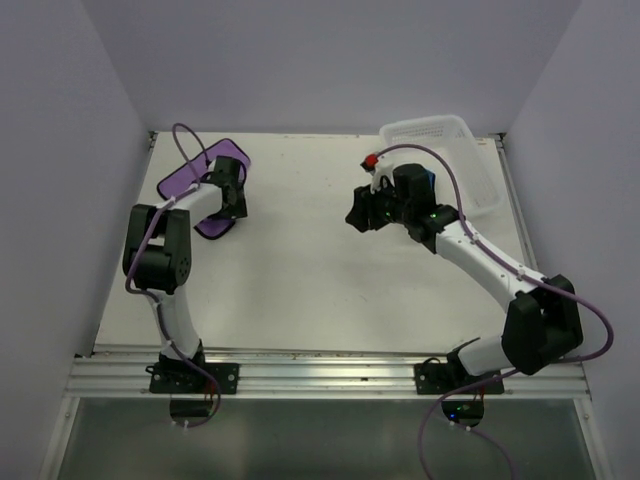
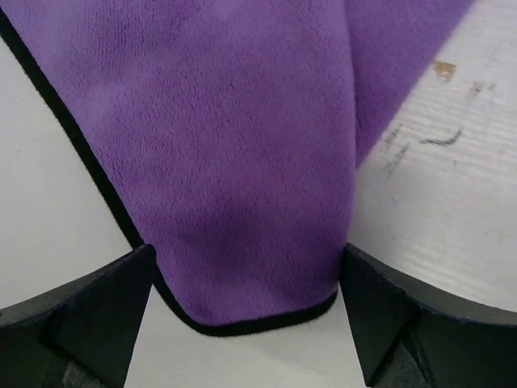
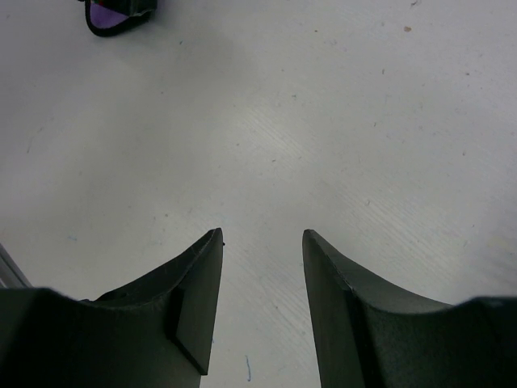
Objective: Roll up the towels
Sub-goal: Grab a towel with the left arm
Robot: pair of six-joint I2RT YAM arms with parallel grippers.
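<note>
The purple towel (image 1: 183,181) with a dark stitched hem lies at the back left of the table, folded over on itself. My left gripper (image 1: 231,204) sits low over its near end. In the left wrist view a rounded corner of the purple towel (image 2: 234,162) lies between the wide-open fingers (image 2: 97,307), and neither one presses on it. The blue towel (image 1: 431,180) shows only as a sliver behind my right wrist, beside the basket. My right gripper (image 1: 364,216) hangs open over bare table, with nothing between its fingers (image 3: 198,291).
A white perforated basket (image 1: 445,133) stands tilted at the back right corner. A small red piece (image 1: 371,161) is part of the cable end at the right wrist. Walls close the table on three sides. A metal rail (image 1: 320,372) runs along the near edge.
</note>
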